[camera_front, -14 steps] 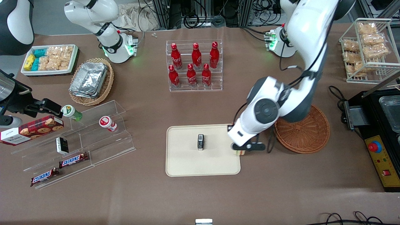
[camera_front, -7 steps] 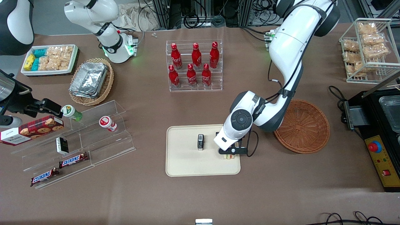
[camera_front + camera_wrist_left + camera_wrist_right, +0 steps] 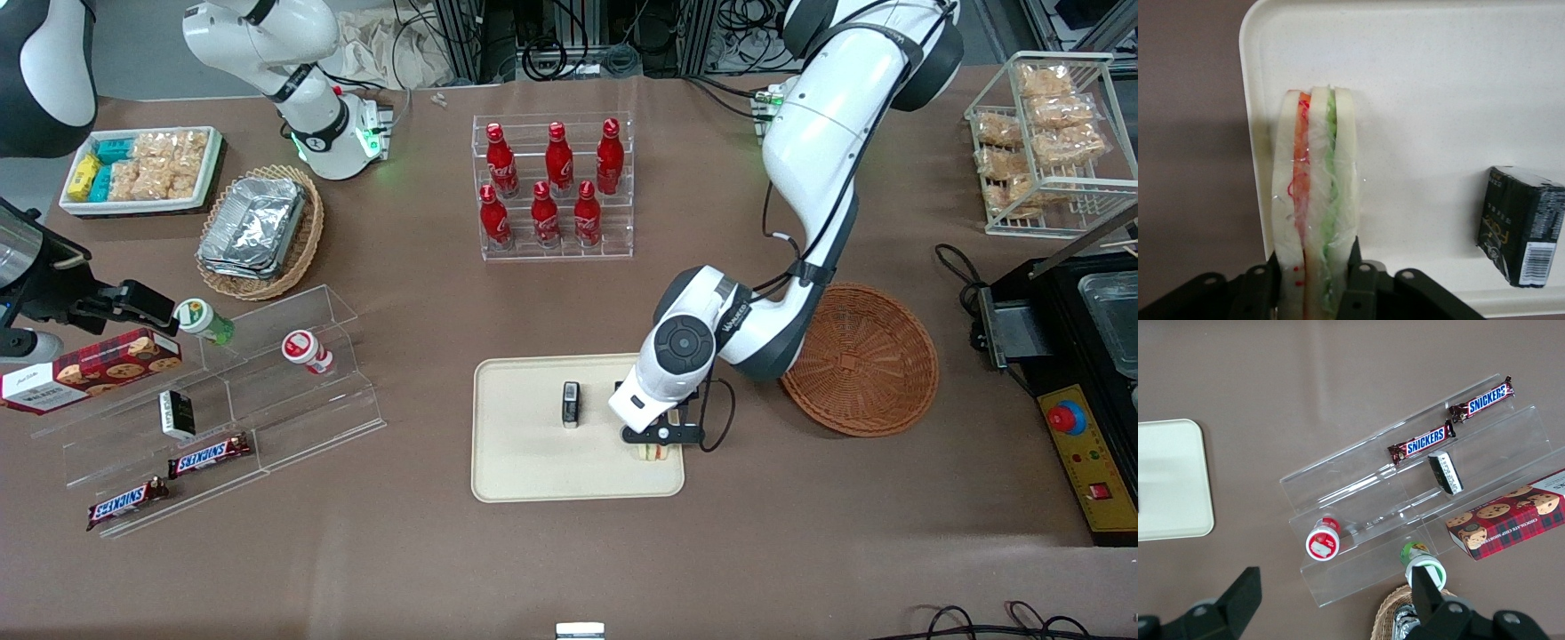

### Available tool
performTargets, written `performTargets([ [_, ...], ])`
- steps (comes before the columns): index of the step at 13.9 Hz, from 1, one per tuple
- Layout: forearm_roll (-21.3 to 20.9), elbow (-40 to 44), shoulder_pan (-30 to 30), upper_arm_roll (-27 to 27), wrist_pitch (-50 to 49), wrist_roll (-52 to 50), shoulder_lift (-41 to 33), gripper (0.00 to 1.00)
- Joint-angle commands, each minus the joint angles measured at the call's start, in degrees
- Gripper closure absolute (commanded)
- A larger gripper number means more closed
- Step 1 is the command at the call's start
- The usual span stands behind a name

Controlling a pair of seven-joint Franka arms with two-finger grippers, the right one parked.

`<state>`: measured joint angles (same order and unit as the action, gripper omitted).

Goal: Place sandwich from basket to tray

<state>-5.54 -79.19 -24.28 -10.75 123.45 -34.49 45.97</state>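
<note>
Currently, the sandwich [image 3: 1313, 200] stands on edge at the tray [image 3: 533, 471] margin nearest the working arm's end of the worktop [image 3: 569, 569], with its bread and green and orange-red filling layers facing upward. The gripper [image 3: 656, 436] is positioned directly above it; the fingers [image 3: 1355, 257] are clamped on both bread faces, grasping the sandwich. Whether the sandwich's lower edge touches the tray surface cannot be determined. A small black box [image 3: 571, 404] stands upright near the tray centre, apart from the sandwich, toward the parked arm's end. The basket [image 3: 867, 364] lies on the worktop just beside the tray, toward the working arm's end, with nothing in it. Farther from the front camera, a clear rack of red bottles [image 3: 553, 187] stands on the worktop.
</note>
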Motion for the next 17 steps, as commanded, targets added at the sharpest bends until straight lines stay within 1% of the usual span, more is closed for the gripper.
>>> performTargets([
  [1, -1.0, 1.3, 0.0, -0.1, 0.0, -1.1, 0.6, 0.00],
  [4, -0.5, 1.5, 0.7, -0.1, -0.1, -1.2, -0.5, 0.00],
  [6, -0.2, 1.4, 2.4, -0.2, -1.7, -1.0, -3.2, 0.00],
  [8, -0.2, 1.4, 4.5, -0.3, -7.7, -0.9, -6.9, 0.00],
  [10, -0.5, 1.3, 9.1, -0.4, -16.9, 0.0, -11.4, 0.00],
  [11, -0.6, 0.8, 10.5, -0.4, -20.1, 0.2, -14.1, 0.00],
  [12, -0.5, -1.1, 11.1, -0.3, -21.3, 0.9, -17.8, 0.00],
  [14, -0.3, -8.6, 15.2, -0.4, -20.8, 3.1, -25.8, 0.00],
  [16, 0.1, -16.6, 19.2, -0.4, -19.5, 11.5, -34.0, 0.00],
  [17, 0.5, -19.1, 21.7, -0.4, -19.4, 13.9, -37.3, 0.00],
])
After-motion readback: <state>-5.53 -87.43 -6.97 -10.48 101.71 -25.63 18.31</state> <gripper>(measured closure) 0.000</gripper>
